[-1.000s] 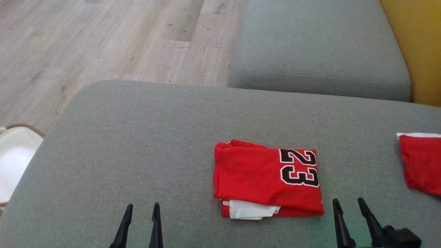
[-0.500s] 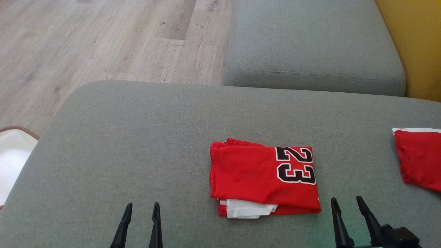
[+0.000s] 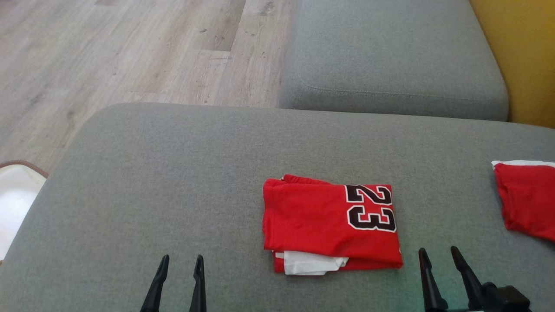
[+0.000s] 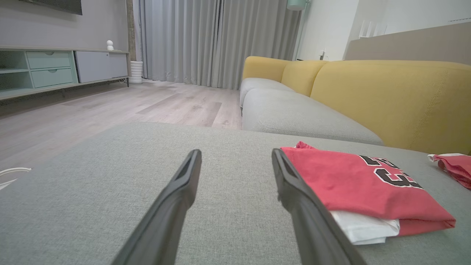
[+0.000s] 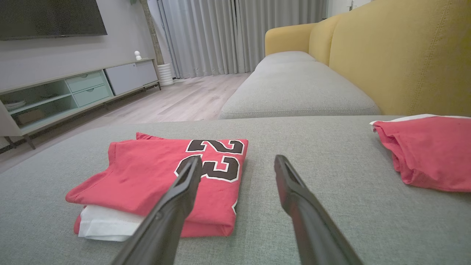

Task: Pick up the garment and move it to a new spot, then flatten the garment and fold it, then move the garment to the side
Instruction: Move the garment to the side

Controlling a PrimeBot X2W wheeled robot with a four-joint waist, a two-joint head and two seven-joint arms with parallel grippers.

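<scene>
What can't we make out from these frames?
Second red garment: head view, right edge cuts it off.
Folded jersey: lower layers hidden under its top layer.
White object: head view, left edge cuts it off.
Shelf contents: right wrist view, too small.

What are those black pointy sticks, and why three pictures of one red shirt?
The sticks are the fingers of a robot's two grippers, its hands. One picture comes from a camera on its head, looking down; there the left gripper and right gripper poke up from the bottom. The other two come from cameras on its wrists, looking along the fingers. On the grey sofa cushion lies a folded red jersey with the number 23, and another red garment lies to the right. Both grippers are open and hold nothing.
</scene>
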